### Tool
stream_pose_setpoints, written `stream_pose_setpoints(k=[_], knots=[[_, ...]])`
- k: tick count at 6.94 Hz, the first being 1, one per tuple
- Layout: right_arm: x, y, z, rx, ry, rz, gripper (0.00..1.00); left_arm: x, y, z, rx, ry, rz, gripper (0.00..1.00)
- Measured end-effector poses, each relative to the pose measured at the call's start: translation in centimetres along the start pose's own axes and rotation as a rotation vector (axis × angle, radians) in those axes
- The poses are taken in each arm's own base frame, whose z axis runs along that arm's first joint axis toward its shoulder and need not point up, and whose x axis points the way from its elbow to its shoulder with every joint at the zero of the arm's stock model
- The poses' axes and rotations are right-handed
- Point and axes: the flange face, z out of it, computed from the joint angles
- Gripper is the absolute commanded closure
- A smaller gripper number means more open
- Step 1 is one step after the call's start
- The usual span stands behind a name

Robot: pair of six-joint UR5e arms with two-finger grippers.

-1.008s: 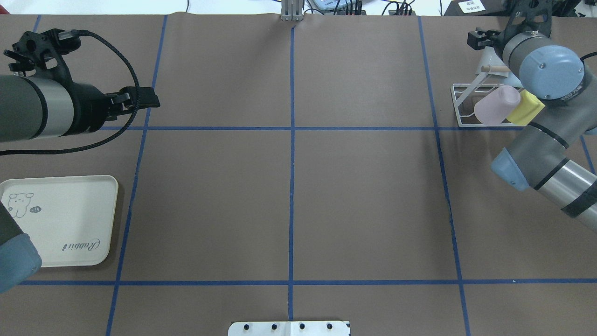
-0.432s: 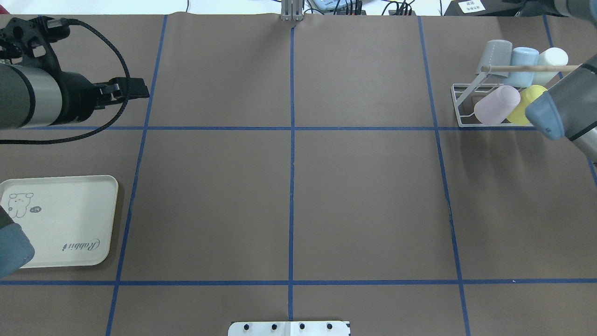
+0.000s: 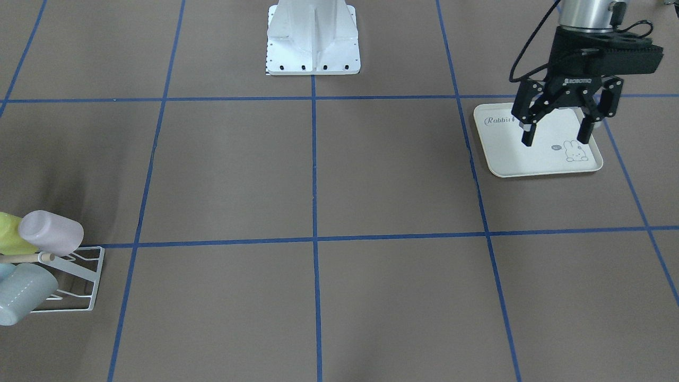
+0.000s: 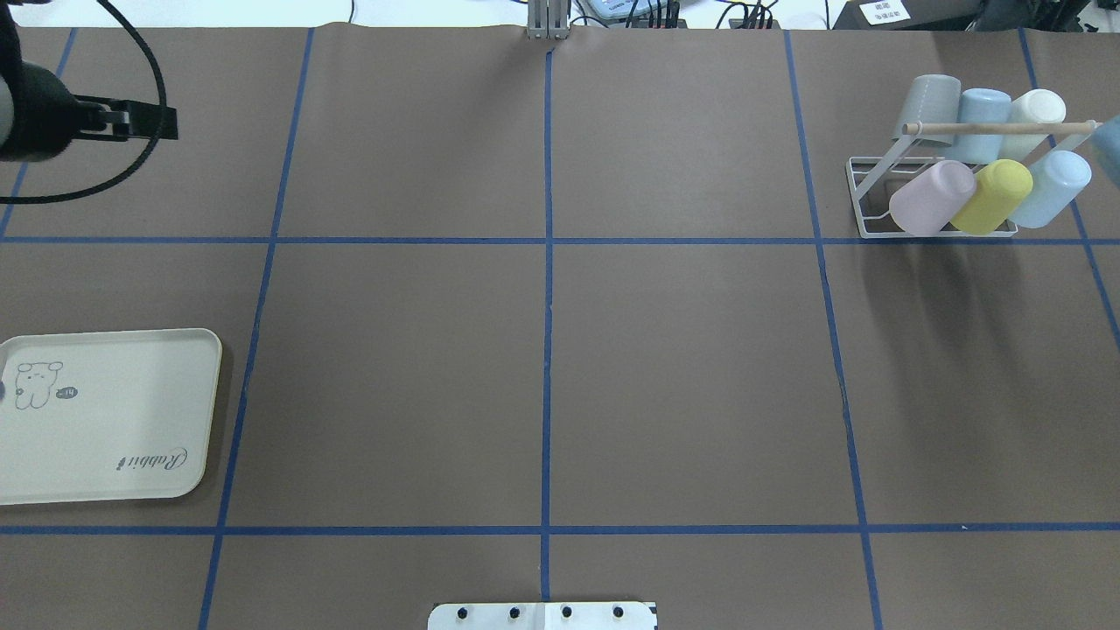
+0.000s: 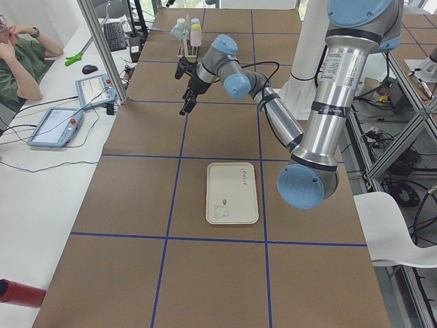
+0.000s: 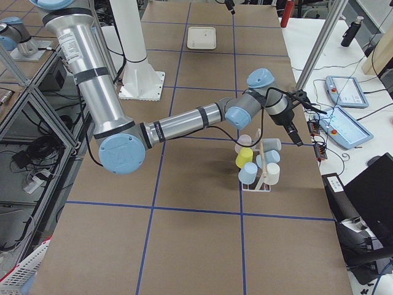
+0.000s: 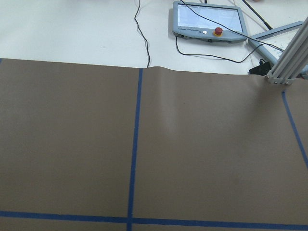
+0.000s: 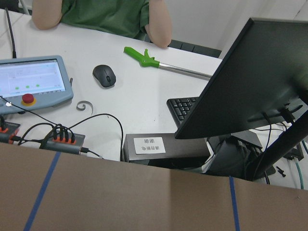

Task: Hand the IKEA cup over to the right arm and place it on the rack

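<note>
The white wire rack (image 4: 862,206) with its wooden rod (image 4: 997,128) stands at the table's far right. Several cups hang on it, among them a pink cup (image 4: 932,197), a yellow cup (image 4: 993,194) and a light blue cup (image 4: 1054,185). The rack also shows in the front view (image 3: 87,276) and the right side view (image 6: 258,184). My right gripper (image 6: 298,138) hovers just beyond the rack; it is open. My left gripper (image 3: 555,139) is open and empty, hanging beyond the rabbit-print tray (image 3: 536,154); it sits at the far left in the overhead view (image 4: 166,122).
The cream tray (image 4: 105,411) lies bare at the near left. The robot's base plate (image 3: 313,37) is at the near middle edge. A control pendant (image 7: 207,21) and cables lie beyond the table's far edge.
My right arm has swung off to the right out of the overhead view, uncovering all the cups on the rack. My left arm has drawn back toward the far left corner.
</note>
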Motion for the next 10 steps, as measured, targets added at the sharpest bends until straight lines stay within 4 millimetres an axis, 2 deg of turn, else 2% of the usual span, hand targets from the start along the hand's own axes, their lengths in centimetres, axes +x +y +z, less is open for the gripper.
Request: stream_pose_setpoints(k=[2, 3, 4, 6, 7, 8, 10], knots=[[6.6, 0.6, -2.1, -0.187, -0.089, -0.017, 0.00, -7.9, -1.8, 0.1, -0.125, -0.050, 0.152, 0.00], [8.8, 1.2, -2.8, -0.263, -0.130, -0.018, 0.00, -12.7, -1.9, 0.6, -0.195, -0.040, 0.201, 0.00], [10.6, 2.2, -3.2, -0.324, -0.165, -0.012, 0.00, -18.2, -1.5, 1.2, -0.264, -0.011, 0.245, 0.00], [13.6, 5.2, -3.4, -0.397, -0.205, 0.000, 0.00, -28.0, 1.1, 2.3, -0.358, 0.053, 0.231, 0.00], [15.4, 8.2, -3.0, -0.426, -0.219, -0.023, 0.00, -32.1, 2.9, 2.8, -0.389, 0.066, 0.219, 0.00], [16.8, 11.1, -2.8, -0.443, -0.226, -0.042, 0.00, -35.1, 4.0, 3.2, -0.406, 0.083, 0.216, 0.00], [17.7, 13.9, -3.5, -0.440, -0.182, -0.076, 0.00, -38.2, 5.1, 3.4, -0.405, 0.119, 0.188, 0.00]])
